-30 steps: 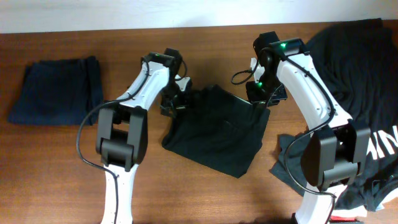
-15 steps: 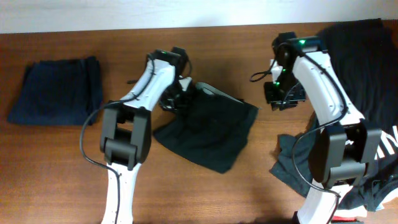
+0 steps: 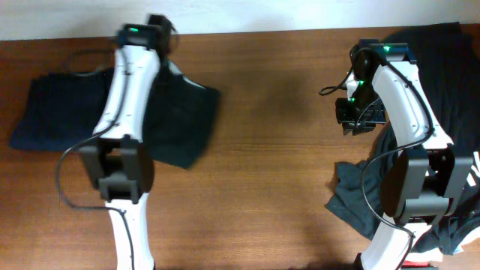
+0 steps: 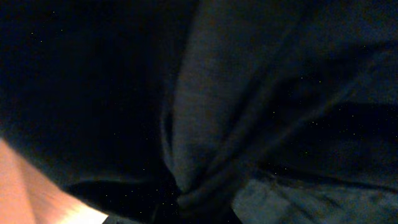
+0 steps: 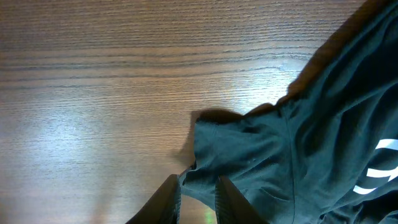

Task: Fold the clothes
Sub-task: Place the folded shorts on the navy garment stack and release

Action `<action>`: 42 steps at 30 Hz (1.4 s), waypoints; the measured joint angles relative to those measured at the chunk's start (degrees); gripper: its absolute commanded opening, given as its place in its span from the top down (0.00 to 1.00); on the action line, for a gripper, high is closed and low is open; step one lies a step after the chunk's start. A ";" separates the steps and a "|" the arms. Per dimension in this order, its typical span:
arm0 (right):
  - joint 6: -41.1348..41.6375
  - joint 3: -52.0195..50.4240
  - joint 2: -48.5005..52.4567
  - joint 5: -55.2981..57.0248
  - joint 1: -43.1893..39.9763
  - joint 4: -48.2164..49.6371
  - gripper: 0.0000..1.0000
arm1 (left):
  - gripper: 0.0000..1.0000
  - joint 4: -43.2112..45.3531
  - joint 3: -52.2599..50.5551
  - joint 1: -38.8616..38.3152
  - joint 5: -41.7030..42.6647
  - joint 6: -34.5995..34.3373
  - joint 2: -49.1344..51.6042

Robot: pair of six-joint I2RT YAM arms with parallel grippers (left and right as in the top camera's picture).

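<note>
The clothes, black shorts (image 3: 184,120), hang bunched at the table's back left, spread from my left arm down to the wood. My left gripper (image 3: 162,54) is shut on their upper edge. In the left wrist view dark gathered fabric (image 4: 249,93) fills the frame and hides the fingers. My right gripper (image 3: 360,120) hovers at the right, over the edge of the black T-shirt (image 3: 427,67). Its fingers (image 5: 171,193) stand a little apart with nothing between them, the T-shirt's sleeve (image 5: 249,149) lying just beyond them.
A folded navy-blue garment (image 3: 60,112) lies at the far left, right beside the shorts. The T-shirt with white lettering (image 5: 379,155) covers the right side of the wooden table (image 3: 277,150) down to the front edge.
My left gripper shut on the shorts and dragged them from the table's middle to the back left. The right arm drew back to the right, over the T-shirt.
</note>
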 measured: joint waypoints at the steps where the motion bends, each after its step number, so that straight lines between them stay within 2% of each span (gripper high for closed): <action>1: 0.00 0.00 0.00 0.07 0.00 0.00 0.77 | 1.00 1.05 0.92 1.31 -1.29 1.18 -0.85; 5: -0.02 0.00 0.00 0.09 0.00 -0.22 0.77 | 1.00 9.90 3.50 9.14 -4.39 8.15 -3.54; 14: 0.00 0.00 0.00 0.09 0.00 -0.63 0.77 | 0.98 16.65 3.45 25.18 8.55 12.50 -3.54; 17: 0.00 0.00 0.00 0.09 0.00 -0.70 0.77 | 0.83 17.25 3.43 29.31 14.78 12.52 -3.54; 20: 0.00 0.00 0.00 0.09 0.00 -0.94 0.76 | 0.33 17.22 3.43 31.26 17.86 13.14 -3.30; 21: 0.02 0.00 0.00 0.09 0.00 -1.07 0.76 | 0.22 17.20 3.43 31.52 18.18 13.33 -3.17; 22: 0.04 0.00 0.00 0.09 0.00 -1.18 0.76 | 0.14 17.20 3.43 31.82 18.51 13.25 -2.95; 27: -0.02 0.00 0.00 0.09 0.00 -1.27 0.76 | 0.13 16.83 3.43 33.11 19.32 12.63 -1.79; 28: 0.02 0.00 0.00 0.09 0.00 -1.29 0.75 | 0.08 16.83 3.43 33.16 19.74 12.44 -1.79; 30: 0.00 0.00 0.00 0.09 0.00 -1.27 0.63 | 0.02 16.61 3.43 33.11 22.84 12.07 -1.79; 32: 0.00 -0.02 0.00 0.11 0.00 -1.14 0.53 | 0.01 15.98 3.43 32.63 26.67 11.82 -1.79; 34: 0.00 -0.02 0.00 0.11 0.00 -0.96 0.37 | 0.01 15.15 3.43 31.34 28.96 11.82 -1.79; 36: -0.20 0.00 0.00 -0.31 0.00 -0.81 0.19 | 0.01 14.27 3.43 28.68 30.34 11.82 -1.79; 38: 0.07 0.00 0.00 -2.29 0.00 -0.59 0.11 | 0.01 11.67 3.43 24.57 31.26 11.80 -1.79; 39: -0.44 0.00 0.00 -3.19 0.00 -0.63 0.00 | 0.01 10.29 3.43 22.56 31.45 11.80 -1.77; 42: -4.70 0.00 0.00 -10.93 0.00 -3.52 0.01 | 0.01 -0.09 3.45 13.94 32.33 11.47 -1.53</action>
